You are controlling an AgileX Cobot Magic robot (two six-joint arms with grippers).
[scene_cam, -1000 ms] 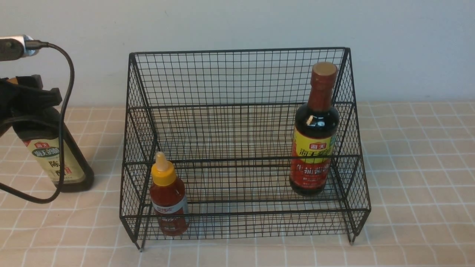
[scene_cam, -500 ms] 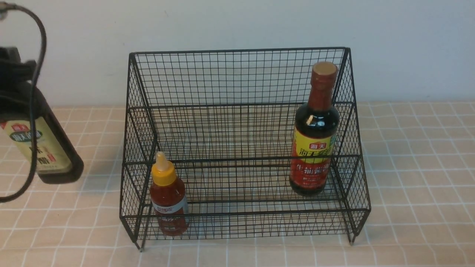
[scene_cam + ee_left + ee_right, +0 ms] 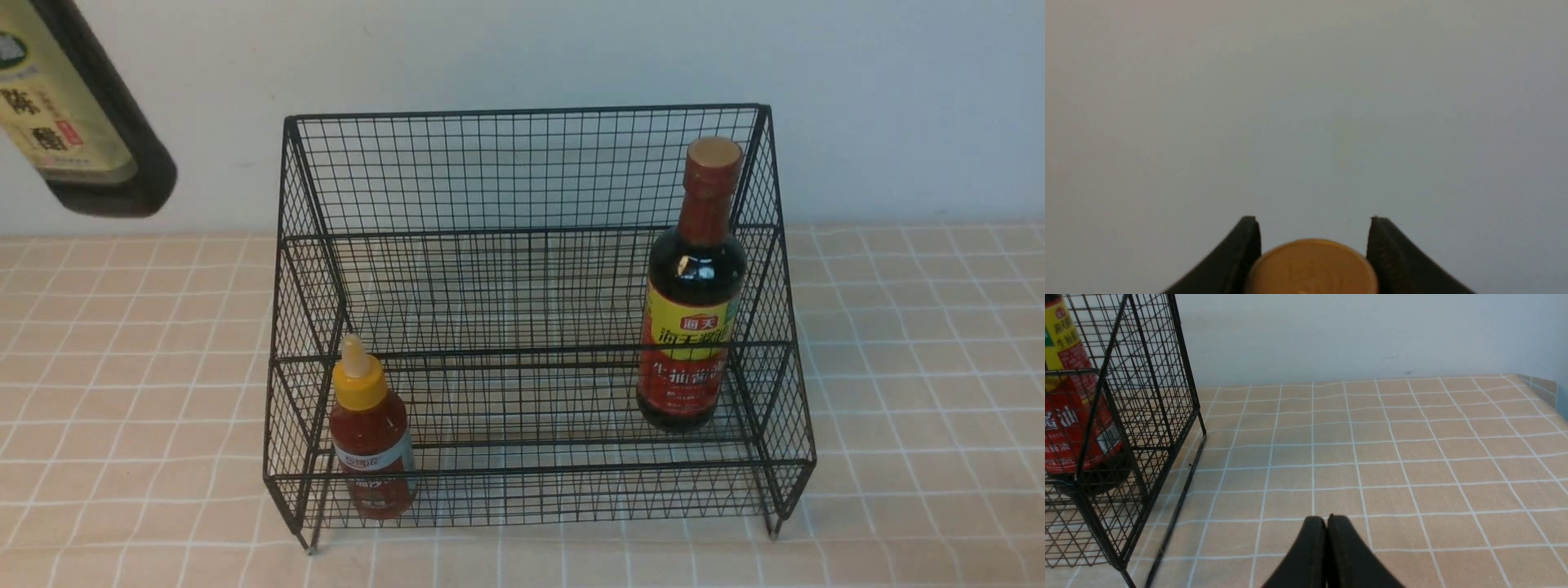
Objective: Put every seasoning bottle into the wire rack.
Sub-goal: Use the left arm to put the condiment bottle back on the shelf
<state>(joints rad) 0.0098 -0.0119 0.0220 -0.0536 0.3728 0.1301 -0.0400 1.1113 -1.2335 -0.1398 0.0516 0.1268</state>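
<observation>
The black wire rack (image 3: 522, 163) stands mid-table. Inside it, the small red sauce bottle (image 3: 371, 445) with a yellow nozzle cap stands at the front left. The dark bottle (image 3: 692, 318) with a red neck stands on the right, also seen through the mesh as the red-necked bottle (image 3: 1069, 396). The tall dark bottle with a beige label (image 3: 73, 106) hangs tilted in the air, high at the far left, clear of the table. In the left wrist view my left gripper (image 3: 1312, 222) is shut on its gold cap (image 3: 1312, 267). My right gripper (image 3: 1327, 519) is shut and empty above the tablecloth.
A beige checked tablecloth (image 3: 914, 367) covers the table, with a pale wall (image 3: 898, 98) behind. The cloth's far right edge (image 3: 1541, 386) shows in the right wrist view. The rack's side wall (image 3: 1147, 396) stands close to the right gripper's left.
The left gripper has lifted the tall dark bottle off the table, up to the top left corner of the front view. The arm itself has left that view. The right arm is still.
</observation>
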